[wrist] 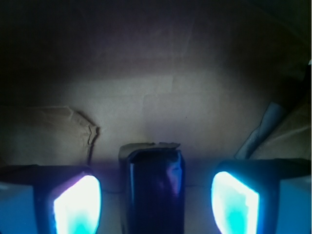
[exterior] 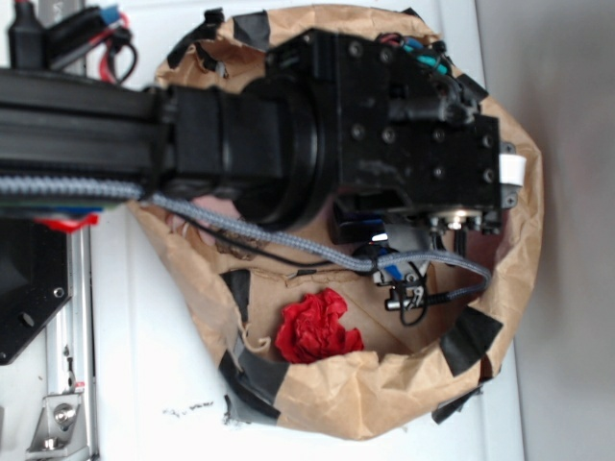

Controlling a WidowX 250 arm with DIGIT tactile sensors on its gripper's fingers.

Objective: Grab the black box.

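My arm (exterior: 221,134) comes in from the left of the exterior view, and the wrist housing (exterior: 404,125) is down inside the brown paper bag (exterior: 365,394), which is patched with black tape (exterior: 469,338). That view doesn't show my fingertips; the housing hides them.

In the wrist view my gripper (wrist: 155,202) is spread wide, with 2 fingers (wrist: 78,204) glowing cyan-blue at the left and right bottom corners. The black box (wrist: 155,187) sits between them, roughly centred, with its glossy face toward the camera and its long axis running away from me. There's a clear gap on both sides and neither pad touches it. It rests on the paper floor of the bag, its far end against a torn flap of paper (wrist: 148,145).

A paper fold (wrist: 73,127) lies left of the box, and a grey tape strip (wrist: 263,127) runs up the right wall.

In the exterior view, a red crumpled piece (exterior: 315,327) lies in the bag below my wrist, well apart from the fingers. A grey braided cable (exterior: 288,240) is draped across the bag opening.
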